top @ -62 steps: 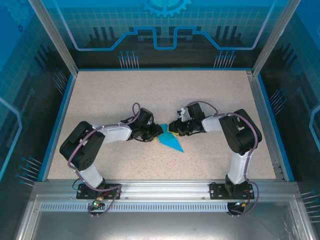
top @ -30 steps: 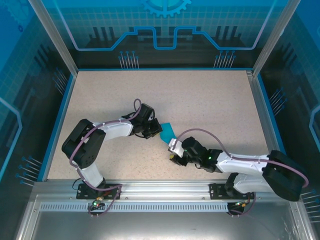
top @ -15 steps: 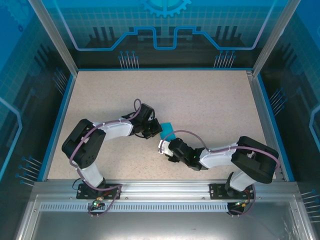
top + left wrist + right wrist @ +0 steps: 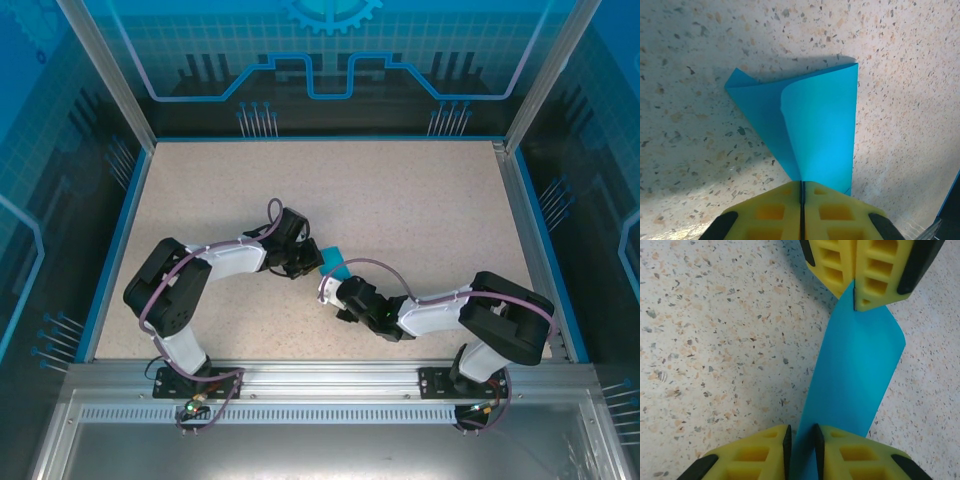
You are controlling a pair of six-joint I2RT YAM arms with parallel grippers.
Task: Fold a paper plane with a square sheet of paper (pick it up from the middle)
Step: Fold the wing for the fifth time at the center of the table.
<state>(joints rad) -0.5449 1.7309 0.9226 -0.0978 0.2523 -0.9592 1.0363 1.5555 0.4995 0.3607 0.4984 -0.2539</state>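
Two arms meet at mid-table. The left arm, elbow bent, reaches right, its left gripper [image 4: 308, 263] clamped tight on one end of the folded blue paper [image 4: 335, 266] over the speckled table [image 4: 420, 200]. The right arm stretches low to the left. The right gripper [image 4: 802, 440] straddles the paper's other end, jaws narrowly apart; whether they pinch it is unclear.

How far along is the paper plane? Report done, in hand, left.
Done: the sheet of paper is already folded into a narrow, tapered shape. In hand: the left gripper has its jaws shut on one end. The right gripper straddles the other end, with a narrow gap between its jaws. Left: probably more folds, as it does not look like a finished dart yet.
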